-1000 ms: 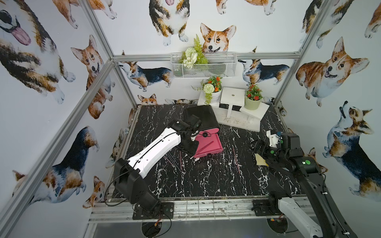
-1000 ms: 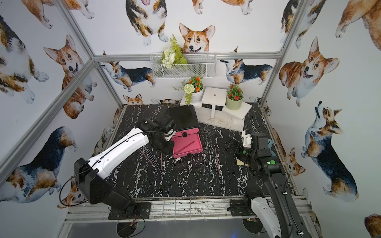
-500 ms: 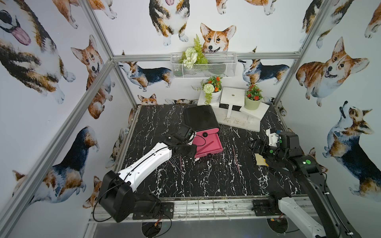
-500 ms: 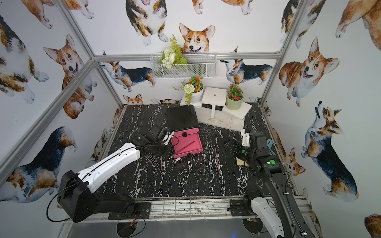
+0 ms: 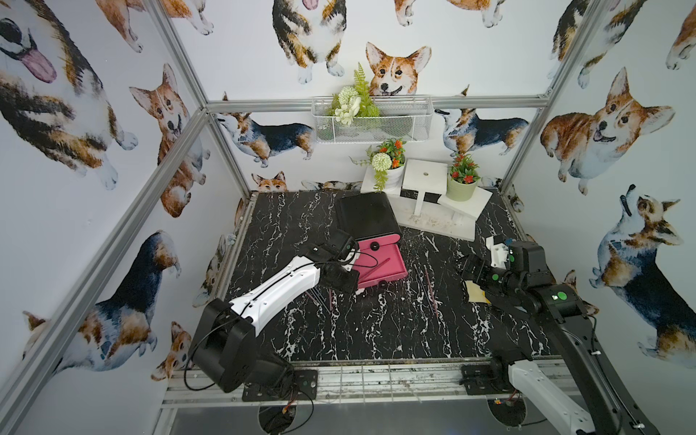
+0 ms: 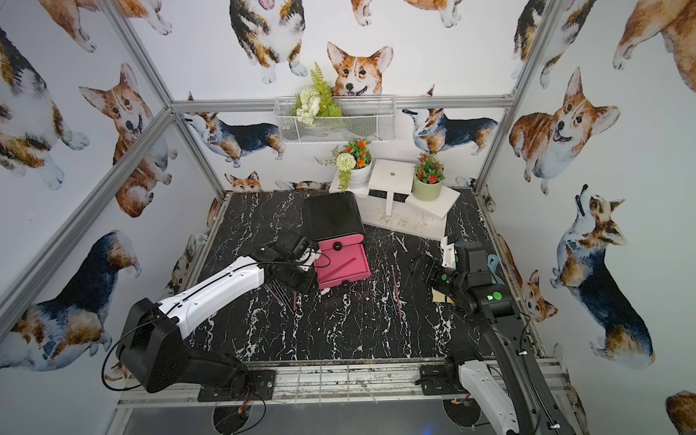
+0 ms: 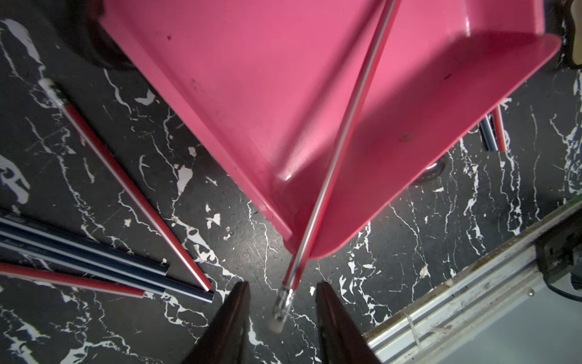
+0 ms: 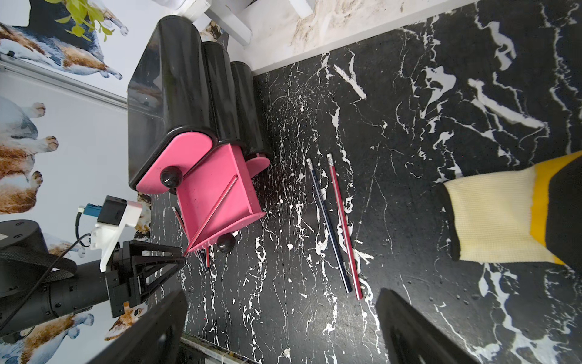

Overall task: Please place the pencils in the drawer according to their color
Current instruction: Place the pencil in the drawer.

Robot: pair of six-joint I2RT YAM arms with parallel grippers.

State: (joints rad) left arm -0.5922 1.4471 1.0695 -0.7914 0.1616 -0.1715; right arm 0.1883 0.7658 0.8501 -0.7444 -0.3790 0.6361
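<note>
The pink drawer (image 5: 391, 269) stands pulled out of the black cabinet (image 5: 365, 214). One red pencil (image 7: 343, 132) lies slantwise in it, its eraser end poking over the near left corner. My left gripper (image 7: 282, 285) is at that corner, low over the table, open, with the eraser end between its jaws and a gap on both sides. More red and dark blue pencils (image 7: 78, 249) lie on the table left of the drawer. A dark blue pencil (image 8: 327, 227) and a red pencil (image 8: 345, 227) lie side by side right of it. My right gripper (image 8: 280, 294) hovers wide open, holding nothing.
A cream and yellow glove (image 8: 494, 217) lies on the table by the right arm. A white stand (image 5: 425, 180) with two potted plants fills the back right. The metal front rail (image 7: 456, 302) runs close behind the left gripper.
My left gripper has drawn back from above the drawer to its near left corner, and its jaws have narrowed. The right arm has not moved.
</note>
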